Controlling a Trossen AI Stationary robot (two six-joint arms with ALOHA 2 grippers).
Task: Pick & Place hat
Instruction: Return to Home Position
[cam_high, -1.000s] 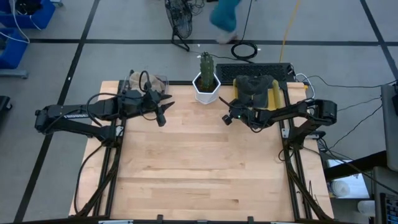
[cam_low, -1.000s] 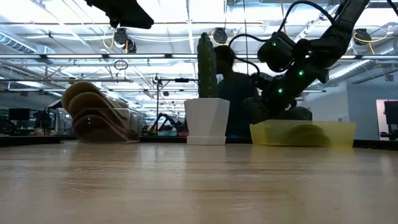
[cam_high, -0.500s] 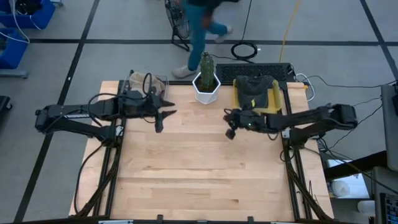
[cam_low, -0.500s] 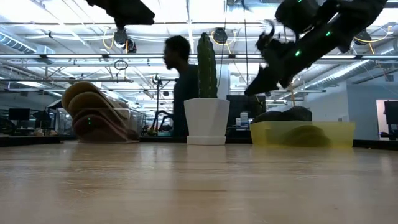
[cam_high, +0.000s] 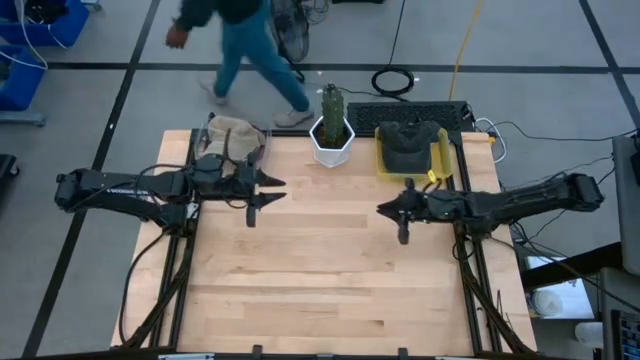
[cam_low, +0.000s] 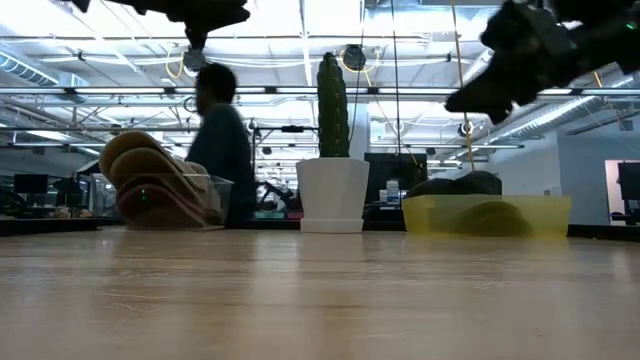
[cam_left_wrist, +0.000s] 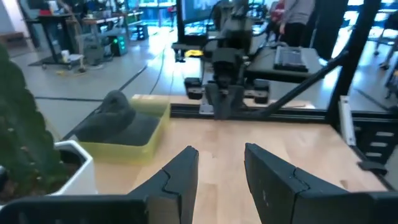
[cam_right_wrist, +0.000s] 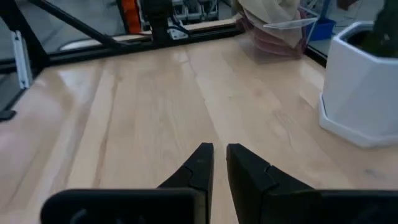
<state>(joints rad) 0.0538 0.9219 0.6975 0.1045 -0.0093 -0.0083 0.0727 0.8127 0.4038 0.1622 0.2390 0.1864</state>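
The brown caps lay stacked in the transparent bin at the far left corner of the table. In the low view they showed as a leaning pile that rose above the bin's wall. The dark cap sat in the yellow bin at the far right of the table, its crown standing above the rim. Between the two bins, at the far edge, stood the white pot with its upright cactus, apart from both bins.

My left pincer hung in the air just to the near side of the transparent bin, touching nothing. Its fingers were released, with a clear gap between them, and held nothing. It faced across the table toward my right arm.

My right pincer hung to the near side of the yellow bin, clear of it. Its fingers were drawn all but together, leaving only a thin slit, and grasped nothing.

In the low view both pincers showed high above the tabletop, the left one over the transparent bin's side and the right one over the yellow bin's side.

On the floor beyond the far left corner a person appeared, blurred, in mid-stride. In the low view the person showed as a dark figure just right of the transparent bin. A coiled cable lay on the floor beyond the far edge, behind the pot and the yellow bin.
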